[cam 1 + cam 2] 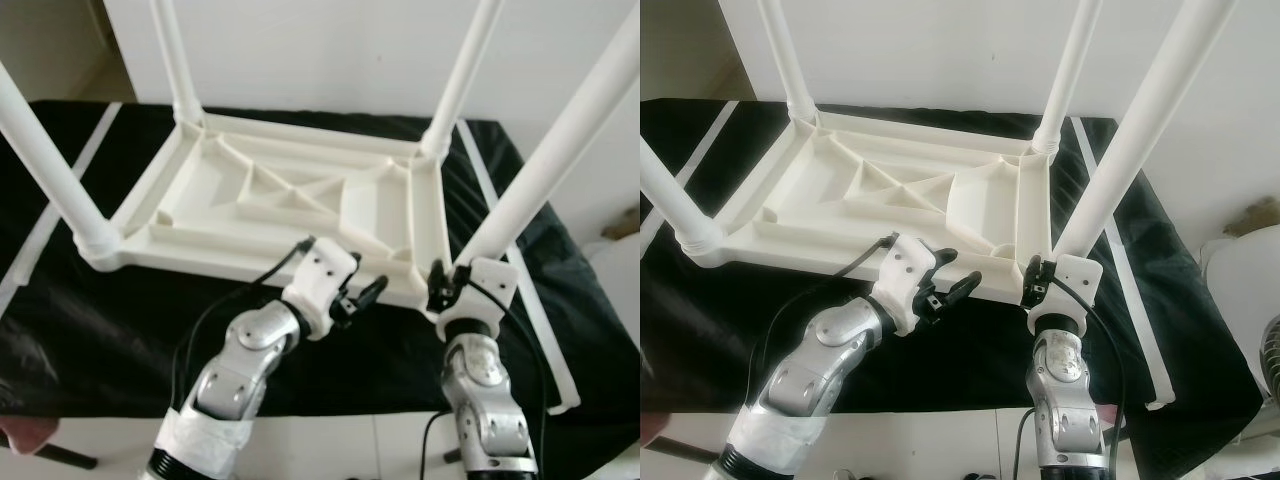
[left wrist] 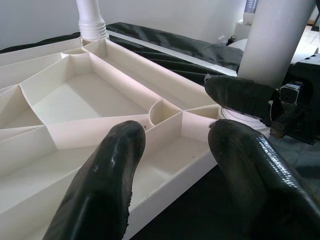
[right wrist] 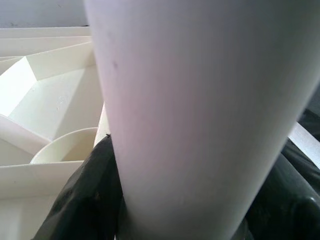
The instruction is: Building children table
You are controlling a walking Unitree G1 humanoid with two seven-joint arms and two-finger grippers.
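Two grippers at the near edge of the upturned white tabletop [image 1: 290, 200]: my right gripper [image 1: 1040, 280] pinches the base of the near-right table leg [image 1: 560, 150], a finger on each side; my left gripper [image 1: 362, 295] has fingers [image 2: 105, 190] spread, hovering just over the near rim beside that corner. Tabletop lies ribs-up on a black cloth [image 1: 100, 340] with white stripes; three more legs stand upright in its other corners.

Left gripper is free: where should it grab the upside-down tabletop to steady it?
Likely the near rim of the tabletop, straight ahead of the left gripper. That thin upright wall faces its open fingers, so one finger can go inside and one outside.
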